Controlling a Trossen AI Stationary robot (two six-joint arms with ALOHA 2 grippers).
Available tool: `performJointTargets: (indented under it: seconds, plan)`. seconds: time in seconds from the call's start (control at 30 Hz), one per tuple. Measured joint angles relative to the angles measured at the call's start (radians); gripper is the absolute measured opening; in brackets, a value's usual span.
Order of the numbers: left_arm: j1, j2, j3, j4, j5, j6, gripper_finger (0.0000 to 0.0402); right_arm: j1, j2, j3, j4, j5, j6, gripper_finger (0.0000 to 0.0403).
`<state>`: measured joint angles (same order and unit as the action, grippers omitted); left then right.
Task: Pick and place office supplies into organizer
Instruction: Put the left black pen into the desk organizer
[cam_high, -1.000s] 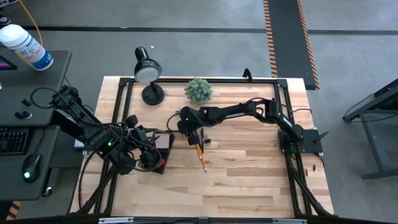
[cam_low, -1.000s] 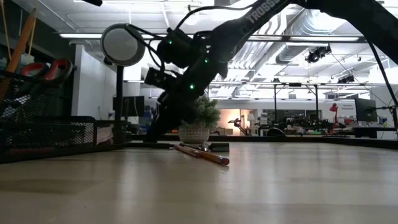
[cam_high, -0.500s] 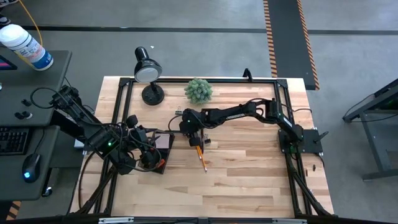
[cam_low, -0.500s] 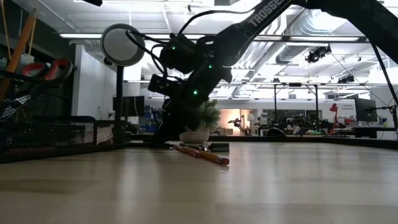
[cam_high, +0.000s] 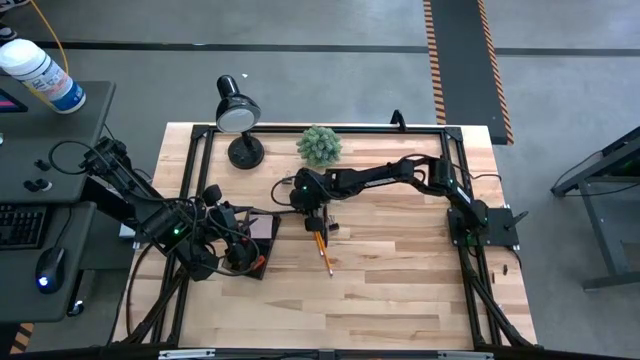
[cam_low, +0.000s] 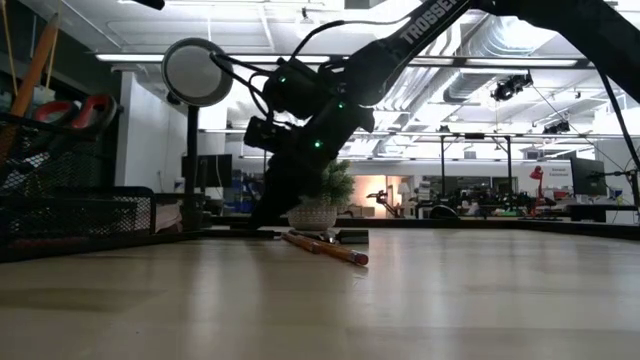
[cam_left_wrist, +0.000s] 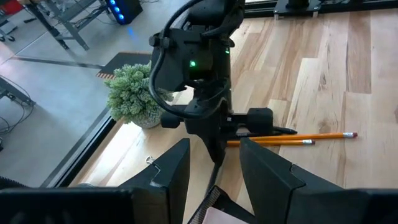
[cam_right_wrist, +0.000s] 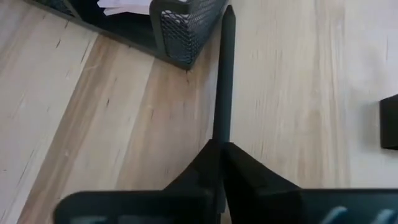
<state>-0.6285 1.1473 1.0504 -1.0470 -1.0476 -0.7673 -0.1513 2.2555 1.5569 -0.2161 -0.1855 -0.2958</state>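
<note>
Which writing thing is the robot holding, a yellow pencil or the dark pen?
The dark pen. The right gripper is shut on its end, near the organizer. The two yellow pencils lie loose on the table.

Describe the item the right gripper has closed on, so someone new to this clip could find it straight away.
Start at the green spiky plant at the table's back edge and come toward the table's middle, where the right gripper sits low over the wood. Shut in it is a dark pen, pointing toward the black mesh organizer. Unlike the two yellow-orange pencils lying nearby, it is black and slim.
</note>
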Motion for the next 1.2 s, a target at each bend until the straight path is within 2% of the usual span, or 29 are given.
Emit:
performJointTargets:
  seconds: [0.5,1.2]
  plan:
    - [0.000,0.000,0.000,0.003,0.000,0.000,0.0129,0.000,-0.008,0.000,-0.034,0.010,-0.001,0.0002]
    - [0.000,0.000,0.000,0.002,-0.004,0.001,0.0129,-0.012,0.007,0.000,-0.104,-0.007,0.019,0.0069]
